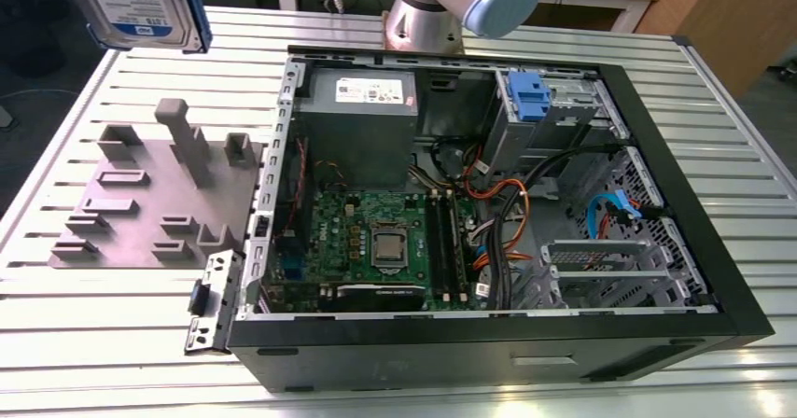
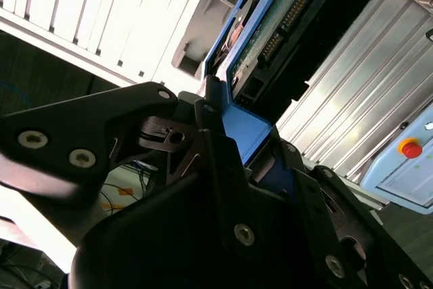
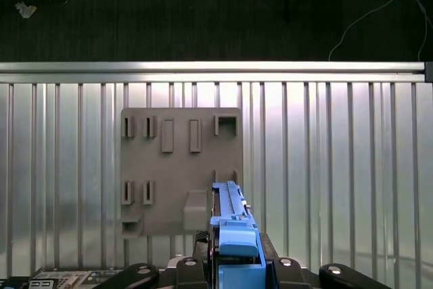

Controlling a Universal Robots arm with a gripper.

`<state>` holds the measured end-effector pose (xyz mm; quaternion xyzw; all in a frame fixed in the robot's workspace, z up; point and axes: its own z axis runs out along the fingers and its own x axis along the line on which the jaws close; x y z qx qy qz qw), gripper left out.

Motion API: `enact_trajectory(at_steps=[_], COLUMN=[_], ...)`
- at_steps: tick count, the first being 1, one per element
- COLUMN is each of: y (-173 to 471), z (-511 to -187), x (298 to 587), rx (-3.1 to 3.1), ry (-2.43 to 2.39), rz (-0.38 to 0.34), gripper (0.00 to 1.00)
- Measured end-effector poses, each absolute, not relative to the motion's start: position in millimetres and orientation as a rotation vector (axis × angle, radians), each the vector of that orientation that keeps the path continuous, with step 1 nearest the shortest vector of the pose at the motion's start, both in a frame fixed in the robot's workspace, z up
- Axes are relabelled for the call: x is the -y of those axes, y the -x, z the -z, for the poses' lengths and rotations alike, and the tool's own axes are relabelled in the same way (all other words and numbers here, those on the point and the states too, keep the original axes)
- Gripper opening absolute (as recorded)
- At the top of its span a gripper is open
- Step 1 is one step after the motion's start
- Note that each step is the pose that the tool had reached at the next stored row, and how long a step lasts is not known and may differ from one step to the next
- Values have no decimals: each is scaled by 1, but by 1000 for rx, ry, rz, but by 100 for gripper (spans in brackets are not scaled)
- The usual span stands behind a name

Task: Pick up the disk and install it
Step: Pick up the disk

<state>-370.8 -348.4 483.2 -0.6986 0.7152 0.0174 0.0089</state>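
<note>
Clamping one end of the blue-framed silver-grey rectangular disk (image 1: 131, 7), the black gripper (image 2: 245, 130) is closed, the disk's long axis running straight out from it.

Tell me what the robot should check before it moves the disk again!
1. Grip on the disk: ok. The gripper is shut on the blue frame of the disk.
2. Disk lifted clear: ok. It hangs in the air above the grey holder plate.
3. Computer case open: ok. Its side is off and the inside shows.
4. Disk over the case: not ok. It hangs off to the exterior view's left of it.
5. Slot free by the blue latch: cannot tell.
6. Cables out of the way: cannot tell. They lie loose beside that spot.
</note>
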Motion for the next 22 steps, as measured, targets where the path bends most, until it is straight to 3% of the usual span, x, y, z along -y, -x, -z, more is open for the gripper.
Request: enact_trajectory(at_steps=[22], y=[353], z=[-483], x=[372], rx=[-2234], ry=[2182], rz=[-54], gripper=[37])
